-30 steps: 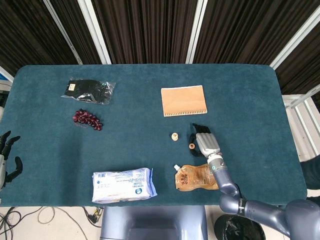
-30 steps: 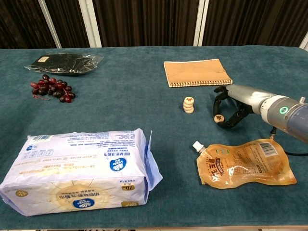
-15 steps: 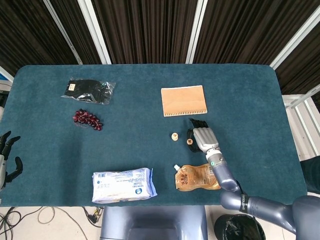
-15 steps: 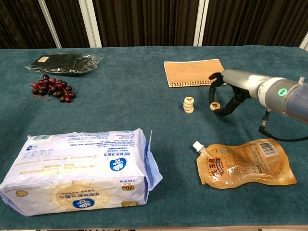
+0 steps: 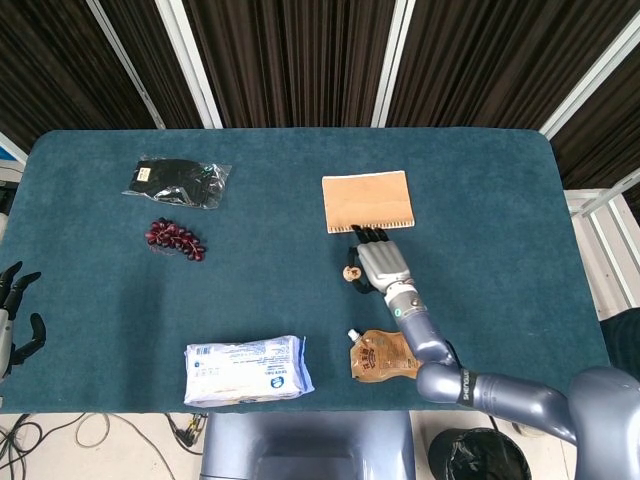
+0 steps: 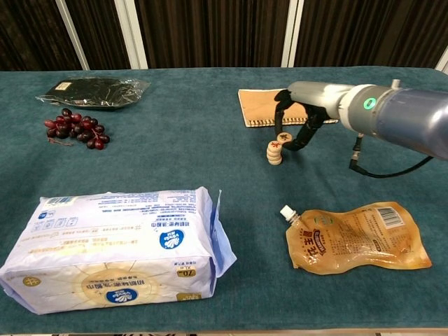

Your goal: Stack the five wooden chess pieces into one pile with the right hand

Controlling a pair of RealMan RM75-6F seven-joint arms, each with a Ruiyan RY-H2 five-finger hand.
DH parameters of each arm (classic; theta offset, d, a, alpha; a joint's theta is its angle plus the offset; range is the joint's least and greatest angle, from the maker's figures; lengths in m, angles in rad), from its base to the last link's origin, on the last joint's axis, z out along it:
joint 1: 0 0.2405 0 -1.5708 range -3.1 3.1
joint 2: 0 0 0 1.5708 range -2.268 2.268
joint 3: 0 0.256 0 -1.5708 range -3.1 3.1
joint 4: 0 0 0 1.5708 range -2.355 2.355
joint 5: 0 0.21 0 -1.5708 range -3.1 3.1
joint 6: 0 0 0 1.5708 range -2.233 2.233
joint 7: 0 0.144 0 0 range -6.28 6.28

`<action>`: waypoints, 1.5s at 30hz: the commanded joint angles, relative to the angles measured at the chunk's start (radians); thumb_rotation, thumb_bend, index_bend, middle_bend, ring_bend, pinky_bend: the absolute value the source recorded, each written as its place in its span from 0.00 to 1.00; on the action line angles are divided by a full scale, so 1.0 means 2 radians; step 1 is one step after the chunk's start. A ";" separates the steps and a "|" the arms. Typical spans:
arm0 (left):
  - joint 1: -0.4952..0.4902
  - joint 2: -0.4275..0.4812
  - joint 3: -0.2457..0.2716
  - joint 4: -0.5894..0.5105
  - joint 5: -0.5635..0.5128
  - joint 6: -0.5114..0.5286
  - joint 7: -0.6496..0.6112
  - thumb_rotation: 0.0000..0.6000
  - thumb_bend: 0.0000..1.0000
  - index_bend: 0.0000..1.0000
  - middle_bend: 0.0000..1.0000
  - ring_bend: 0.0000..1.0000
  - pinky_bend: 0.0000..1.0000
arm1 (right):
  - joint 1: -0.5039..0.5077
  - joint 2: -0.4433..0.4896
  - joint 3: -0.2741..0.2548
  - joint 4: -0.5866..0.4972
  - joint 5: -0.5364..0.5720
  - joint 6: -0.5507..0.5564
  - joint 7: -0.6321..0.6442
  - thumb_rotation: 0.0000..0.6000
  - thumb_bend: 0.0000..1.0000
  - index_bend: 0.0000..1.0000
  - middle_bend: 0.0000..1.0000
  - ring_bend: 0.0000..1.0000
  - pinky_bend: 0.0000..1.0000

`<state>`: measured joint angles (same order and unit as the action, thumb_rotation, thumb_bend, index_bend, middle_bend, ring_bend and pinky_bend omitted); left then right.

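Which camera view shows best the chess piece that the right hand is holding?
The chest view: the held chess piece shows from the side, pinched by the right hand just above the pile. In the head view it shows between the fingertips, over the pile.

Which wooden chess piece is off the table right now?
The piece pinched by the right robot hand, held tilted just above the stack; the others sit piled on the table.

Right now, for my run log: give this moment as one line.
right hand: holds chess piece just above stack | left hand: idle at table edge | piece not yet placed
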<state>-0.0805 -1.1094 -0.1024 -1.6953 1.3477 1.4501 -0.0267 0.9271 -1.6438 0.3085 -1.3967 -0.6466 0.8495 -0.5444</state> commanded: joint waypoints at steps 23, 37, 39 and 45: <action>0.000 0.000 0.001 0.001 0.001 -0.001 0.000 1.00 0.62 0.18 0.00 0.00 0.00 | 0.040 -0.027 -0.007 0.041 0.049 0.001 -0.007 1.00 0.41 0.53 0.00 0.00 0.00; 0.000 -0.001 0.002 0.001 0.001 -0.001 0.001 1.00 0.62 0.18 0.00 0.00 0.00 | 0.043 -0.029 -0.013 0.057 0.060 -0.004 0.002 1.00 0.41 0.53 0.00 0.00 0.00; 0.000 -0.001 0.001 0.001 0.001 -0.001 0.001 1.00 0.62 0.18 0.00 0.00 0.00 | 0.043 -0.028 -0.013 0.056 0.060 -0.004 0.004 1.00 0.41 0.53 0.00 0.00 0.00; 0.000 -0.001 0.001 0.002 0.002 -0.001 0.000 1.00 0.62 0.18 0.00 0.00 0.00 | 0.043 -0.028 -0.014 0.057 0.060 -0.005 0.010 1.00 0.41 0.53 0.00 0.00 0.00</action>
<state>-0.0807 -1.1109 -0.0995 -1.6920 1.3508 1.4491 -0.0260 1.0122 -1.6999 0.2806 -1.2821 -0.5274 0.8398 -0.5254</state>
